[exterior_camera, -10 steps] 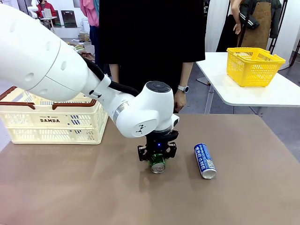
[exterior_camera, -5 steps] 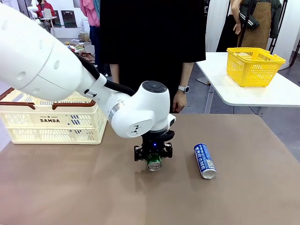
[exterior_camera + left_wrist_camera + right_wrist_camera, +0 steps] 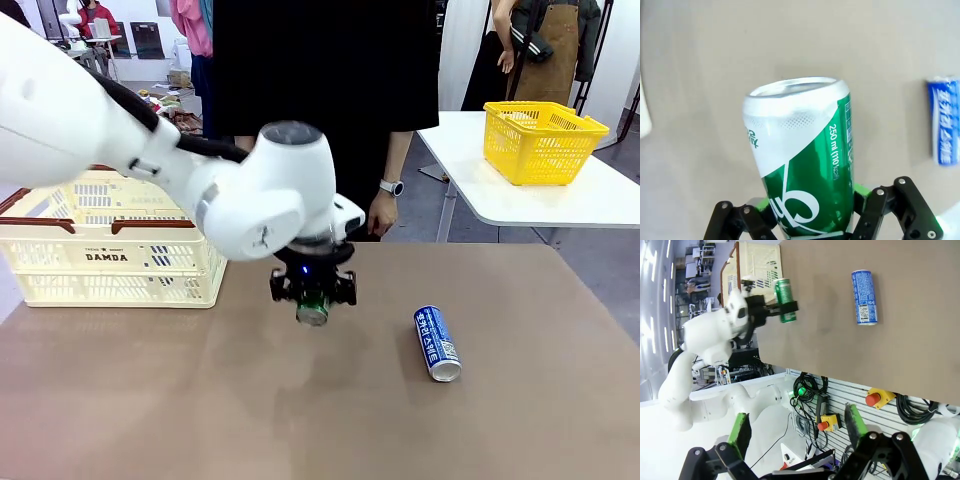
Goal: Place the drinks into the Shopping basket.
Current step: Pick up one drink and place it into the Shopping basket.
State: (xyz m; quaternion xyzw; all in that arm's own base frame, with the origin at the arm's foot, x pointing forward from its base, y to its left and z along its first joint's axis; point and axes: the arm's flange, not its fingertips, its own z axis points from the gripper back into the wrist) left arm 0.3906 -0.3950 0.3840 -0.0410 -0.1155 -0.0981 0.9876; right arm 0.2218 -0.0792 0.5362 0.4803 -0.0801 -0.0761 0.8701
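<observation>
My left gripper (image 3: 312, 290) is shut on the green can (image 3: 313, 307), which hangs clear above the brown table near its middle. In the left wrist view the green can (image 3: 802, 165) sits clamped between the green pads, silver end pointing away. The blue can (image 3: 437, 343) lies on its side on the table to the right, and the blue can (image 3: 864, 296) also shows from above in the right wrist view. The cream Shopping basket (image 3: 110, 250) stands at the table's far left. My right gripper (image 3: 795, 432) is open, high off the table, holding nothing.
A person in black stands at the far edge, one hand with a watch (image 3: 385, 205) hanging near the table. A yellow mesh basket (image 3: 540, 140) rests on a separate white table at the back right. Bare table lies between the held can and the basket.
My left gripper has lifted the green can off the table and carried it up and to the left, toward the basket. The blue can has stayed put.
</observation>
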